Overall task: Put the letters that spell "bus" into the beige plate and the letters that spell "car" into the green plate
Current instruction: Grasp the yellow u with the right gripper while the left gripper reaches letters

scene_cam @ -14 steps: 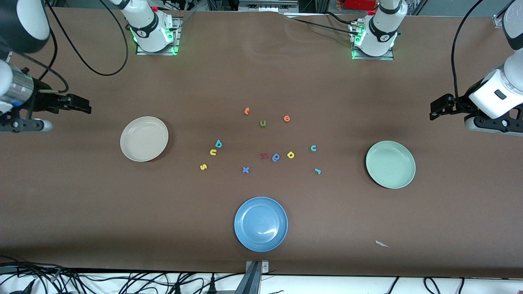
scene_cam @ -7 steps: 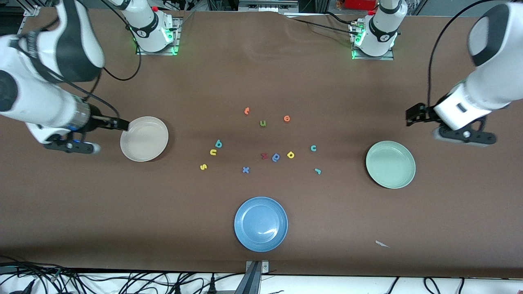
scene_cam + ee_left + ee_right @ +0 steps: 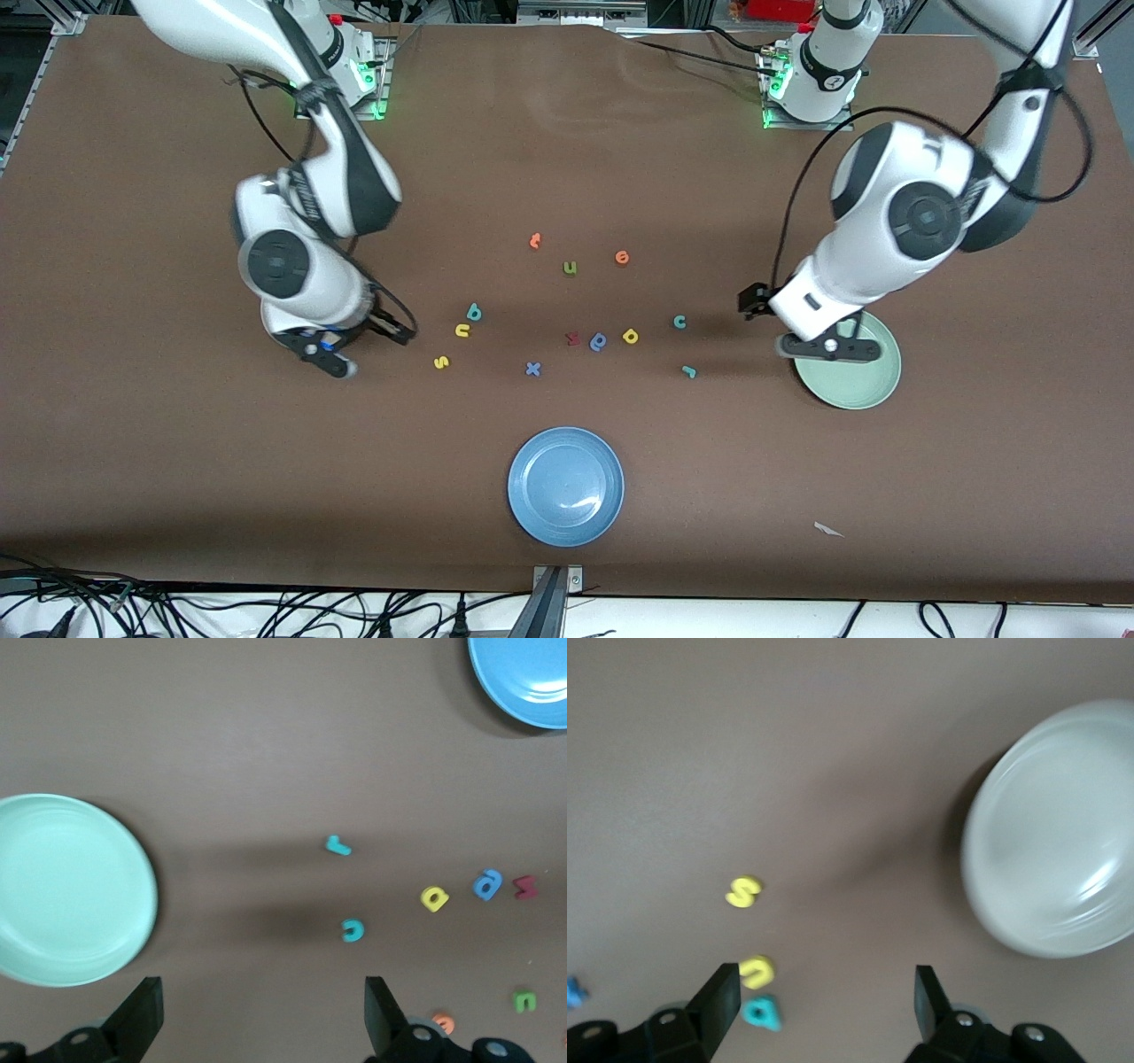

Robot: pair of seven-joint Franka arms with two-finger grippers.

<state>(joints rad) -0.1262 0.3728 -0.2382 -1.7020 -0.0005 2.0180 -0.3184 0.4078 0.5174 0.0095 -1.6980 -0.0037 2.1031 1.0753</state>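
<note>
The right gripper (image 3: 399,334) is starting to close, still open, empty, beside the beige plate (image 3: 1054,842), near the yellow "s" (image 3: 441,361). The left gripper (image 3: 751,301) is being kept open, empty, between the teal "c" (image 3: 679,322) and the green plate (image 3: 855,381).

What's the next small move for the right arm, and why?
Probably ease the right gripper toward the yellow u and teal b and descend on one. Its jaws are still open with nothing between them, those letters lie just ahead, and the beige plate holds nothing.
</note>
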